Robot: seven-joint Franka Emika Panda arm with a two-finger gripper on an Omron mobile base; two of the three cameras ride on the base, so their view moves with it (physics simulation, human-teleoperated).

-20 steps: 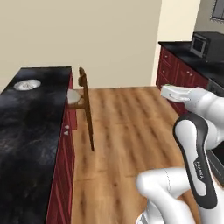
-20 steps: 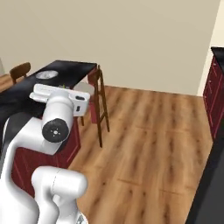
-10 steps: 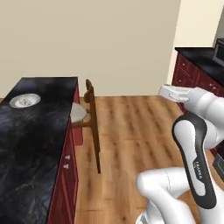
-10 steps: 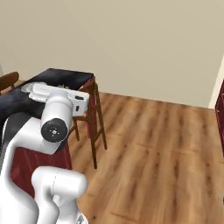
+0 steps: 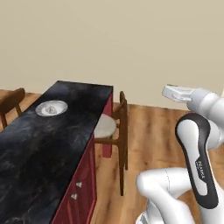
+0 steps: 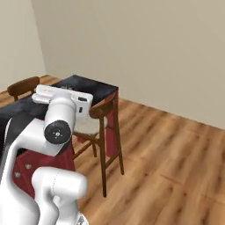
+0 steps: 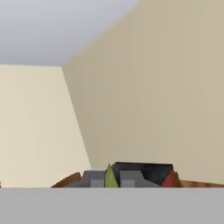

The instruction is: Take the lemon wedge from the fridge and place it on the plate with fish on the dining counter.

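Note:
The lemon wedge [image 7: 110, 177] is a thin yellow-green sliver pinched between my grey fingertips [image 7: 94, 179]; my gripper [image 7: 110, 180] is shut on it. The hand [image 5: 178, 92] is held high to the right of the dining counter [image 5: 43, 144], aimed level toward the far wall. The round plate with the pale fish [image 5: 51, 107] lies near the counter's far left end, well left of the hand. The counter's black top also appears in the right base view [image 6: 94, 87] and low in the hand view [image 7: 144, 168]. The fridge is out of view.
A wooden stool with a pale seat [image 5: 105, 127] is tucked against the counter's right side, between arm and counter [image 6: 97, 121]. Another wooden chair [image 5: 12, 102] stands beyond the counter's left side. Open wood floor [image 6: 176, 158] runs to the beige wall.
The whole picture has shifted in both base views: the base has turned and driven, bringing the dining counter closer and the wall cabinets out of view. The arm's pose looks unchanged.

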